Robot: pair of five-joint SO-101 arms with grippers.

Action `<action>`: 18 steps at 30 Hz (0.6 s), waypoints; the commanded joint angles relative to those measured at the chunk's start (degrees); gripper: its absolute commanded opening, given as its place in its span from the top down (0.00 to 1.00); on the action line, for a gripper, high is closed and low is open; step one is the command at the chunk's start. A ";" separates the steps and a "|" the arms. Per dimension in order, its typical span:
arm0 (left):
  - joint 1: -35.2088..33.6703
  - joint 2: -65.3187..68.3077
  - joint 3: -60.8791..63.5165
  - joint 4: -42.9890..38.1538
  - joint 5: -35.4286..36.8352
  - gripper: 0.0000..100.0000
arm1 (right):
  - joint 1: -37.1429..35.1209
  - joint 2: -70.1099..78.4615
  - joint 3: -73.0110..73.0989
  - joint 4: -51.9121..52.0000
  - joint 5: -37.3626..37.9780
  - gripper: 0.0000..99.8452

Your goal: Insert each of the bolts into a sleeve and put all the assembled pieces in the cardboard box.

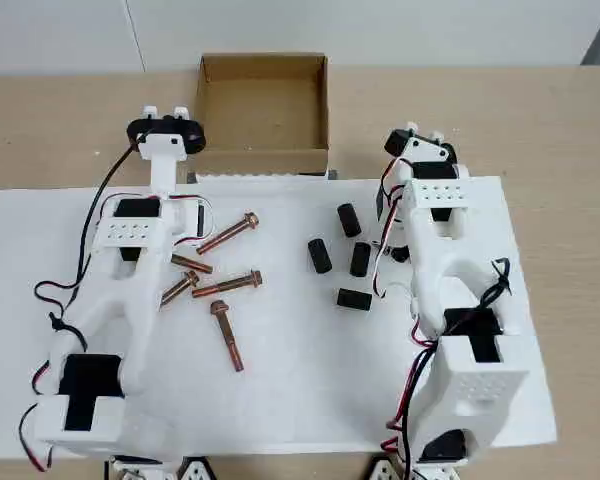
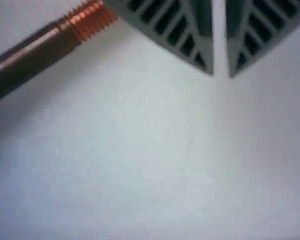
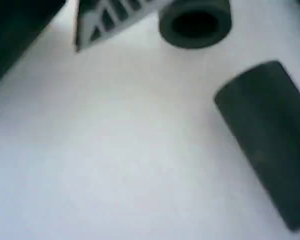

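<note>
Could nudge the round bolt [image 2: 40, 45] into rolling with the left claw [image 2: 220, 72], nearly together, empty. Cannot tell spread of right claw [image 3: 65, 42], beside sleeves [image 3: 262, 145], outside cardboard box [image 1: 263, 160].

No lettering, number, label or sign can be read anywhere. The brown cardboard box [image 1: 265, 160] shows plain walls, and the copper-coloured threaded bolts [image 1: 228, 233] and short black cylindrical sleeves [image 1: 320, 255] carry no legible marks
</note>
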 commanded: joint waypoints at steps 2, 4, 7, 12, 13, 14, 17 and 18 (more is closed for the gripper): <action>0.18 -0.35 0.48 -2.64 0.18 0.99 | 0.22 -0.22 -3.87 -1.19 -0.09 0.82; 0.18 -0.35 0.48 -2.55 0.18 0.99 | 0.31 -0.22 -3.87 -1.19 -0.09 0.82; 0.09 -0.35 0.48 -2.55 0.18 0.99 | 0.40 -0.13 -3.87 -1.19 -0.09 0.83; 0.09 -0.35 0.48 -2.55 0.18 0.99 | 0.13 -0.04 -3.69 -1.36 0.09 0.95; 0.09 -0.35 0.48 -2.55 0.18 0.99 | 0.13 -0.04 -3.69 -1.36 0.44 0.96; 0.18 -0.35 0.48 -2.55 0.18 0.99 | 0.13 -0.04 -3.60 -1.19 1.49 0.97; 0.26 -0.35 0.48 -2.55 0.18 0.99 | 0.31 -0.04 -3.60 -1.10 2.73 0.99; 0.35 -0.35 0.48 -2.55 0.18 0.99 | 0.31 -0.04 -3.60 -1.10 2.73 1.00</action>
